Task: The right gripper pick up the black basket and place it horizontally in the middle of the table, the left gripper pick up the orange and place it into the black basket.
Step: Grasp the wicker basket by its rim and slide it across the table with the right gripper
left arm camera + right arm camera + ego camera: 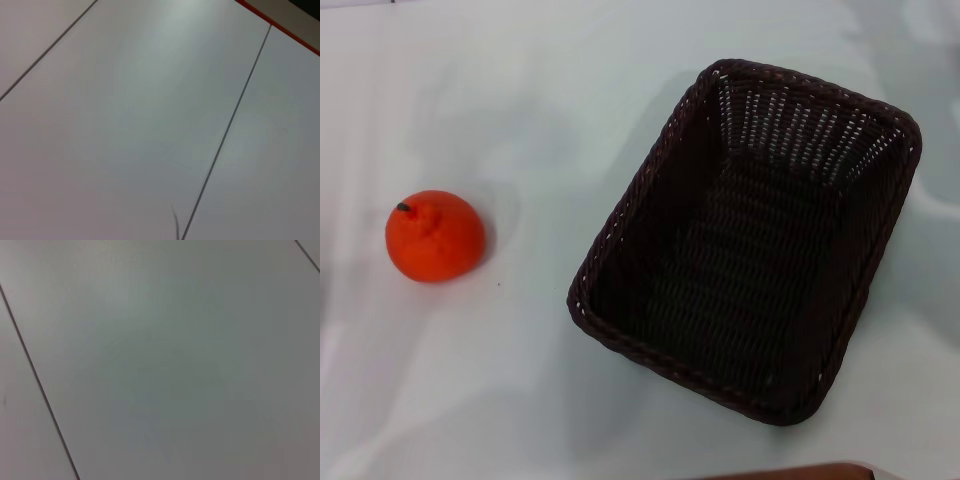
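The black basket (752, 240) is a large dark woven rectangle standing on the table (520, 380), right of centre, turned at a slant with its long side running from near left to far right. It holds nothing. The orange (434, 236) sits on the table at the left, well apart from the basket, its dark stem pointing up and left. Neither gripper shows in the head view. The left wrist view shows mostly pale wall panels with thin seams. The right wrist view shows only pale wall panels.
A thin orange-red border (280, 27) runs along the wall panels' edge in the left wrist view. A reddish-brown strip (800, 472) shows at the head view's bottom edge, near the basket's near corner.
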Robot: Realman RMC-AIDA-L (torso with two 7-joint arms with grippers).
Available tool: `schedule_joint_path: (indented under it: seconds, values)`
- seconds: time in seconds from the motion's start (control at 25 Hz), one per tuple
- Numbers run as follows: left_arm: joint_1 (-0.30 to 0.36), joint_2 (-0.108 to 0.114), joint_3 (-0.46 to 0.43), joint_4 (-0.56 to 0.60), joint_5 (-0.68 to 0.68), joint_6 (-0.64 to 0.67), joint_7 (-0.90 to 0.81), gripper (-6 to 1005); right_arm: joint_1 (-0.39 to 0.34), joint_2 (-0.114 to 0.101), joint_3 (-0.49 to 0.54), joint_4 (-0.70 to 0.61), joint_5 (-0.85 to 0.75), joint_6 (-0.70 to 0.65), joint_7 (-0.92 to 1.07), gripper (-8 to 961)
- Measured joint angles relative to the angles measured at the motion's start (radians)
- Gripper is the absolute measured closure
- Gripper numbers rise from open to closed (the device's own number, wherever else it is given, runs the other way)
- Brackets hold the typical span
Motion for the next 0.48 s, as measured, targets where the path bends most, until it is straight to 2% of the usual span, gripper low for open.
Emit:
schedule_joint_path:
  seconds: [0.36, 0.48]
  values:
    - [0.0, 0.0, 0.0, 0.0, 0.0, 0.0, 0.0, 116, 0.0, -0.001, -0.002, 0.0, -0.001, -0.005, 0.0, 37]
    - [0.0, 0.0, 0.0, 0.0, 0.0, 0.0, 0.0, 116, 0.001, -0.006, -0.031, -0.008, -0.013, -0.006, 0.01, 36]
